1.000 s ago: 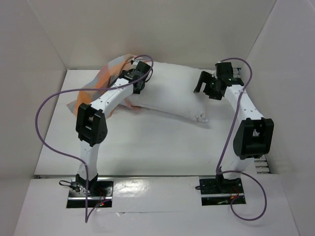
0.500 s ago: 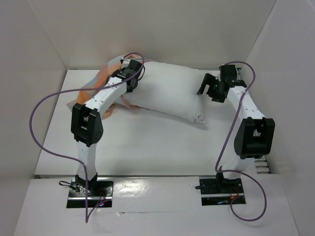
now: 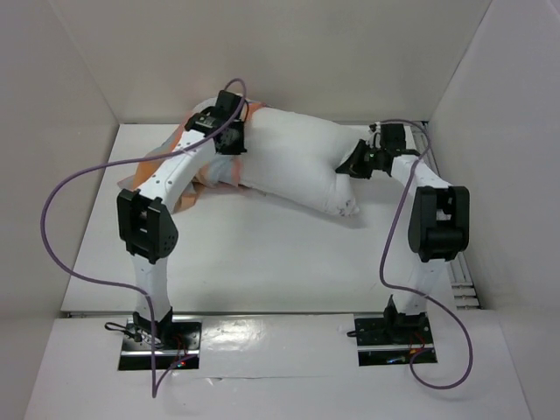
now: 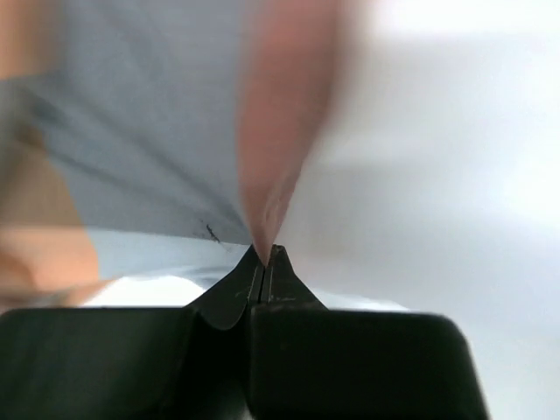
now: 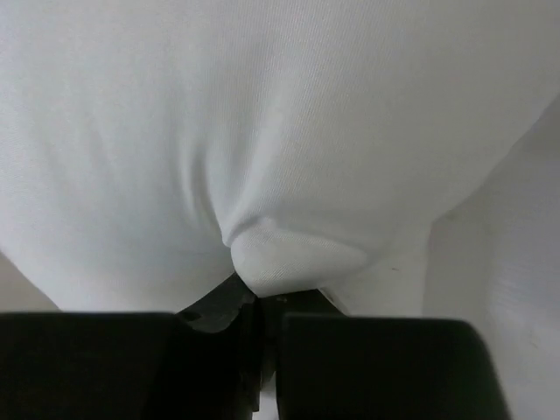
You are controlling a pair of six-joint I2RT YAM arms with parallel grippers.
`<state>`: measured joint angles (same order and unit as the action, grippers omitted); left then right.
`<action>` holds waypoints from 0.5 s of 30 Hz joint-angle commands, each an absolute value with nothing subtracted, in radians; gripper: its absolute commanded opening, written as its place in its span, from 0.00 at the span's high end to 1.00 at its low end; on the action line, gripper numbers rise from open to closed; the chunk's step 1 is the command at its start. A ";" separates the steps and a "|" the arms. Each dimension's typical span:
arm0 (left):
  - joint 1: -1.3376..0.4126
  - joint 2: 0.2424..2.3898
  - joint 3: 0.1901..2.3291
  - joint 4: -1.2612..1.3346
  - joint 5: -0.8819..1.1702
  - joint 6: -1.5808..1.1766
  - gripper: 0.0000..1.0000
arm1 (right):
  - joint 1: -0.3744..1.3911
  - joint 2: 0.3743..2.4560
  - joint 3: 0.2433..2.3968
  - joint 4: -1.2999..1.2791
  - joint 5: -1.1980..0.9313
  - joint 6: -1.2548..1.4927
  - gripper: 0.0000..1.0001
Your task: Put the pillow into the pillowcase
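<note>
Our left gripper [image 4: 265, 255] had its jaws pressed together on a fold of the checked pillowcase [image 4: 149, 122] just ahead; our right gripper [image 5: 261, 302] pinched the white pillow [image 5: 280, 131], which stretched between them.

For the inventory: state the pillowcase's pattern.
The pillowcase shows orange and blue-grey blocks; left wrist view.

1. The pillow [image 3: 293, 157] sprawls across the far half of the table [image 3: 262, 262], so nothing gets straight through back there.
2. Only a thin strip shows between it and the back wall [image 3: 306, 61].
3. The pillowcase [image 3: 166, 157] is bunched at the pillow's left end, under the left arm [image 3: 175, 175].
4. The right arm [image 3: 437, 219] hugs the right wall [image 3: 499, 131], a tight squeeze.
5. The near half of the table, between both arms, is wide open for a gripper.
</note>
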<state>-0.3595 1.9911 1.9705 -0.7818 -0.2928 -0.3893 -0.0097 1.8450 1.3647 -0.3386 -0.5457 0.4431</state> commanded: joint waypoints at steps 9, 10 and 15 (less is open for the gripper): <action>-0.706 2.153 2.343 -0.614 0.688 -0.459 1.00 | 0.216 1.705 1.263 -0.029 -0.608 0.684 1.00; -0.687 2.123 2.298 -0.589 0.689 -0.483 1.00 | 0.216 1.678 1.241 -0.029 -0.580 0.693 1.00; -0.555 2.022 2.178 -0.642 0.666 -0.483 1.00 | 0.216 1.523 1.111 -0.054 -0.529 0.693 1.00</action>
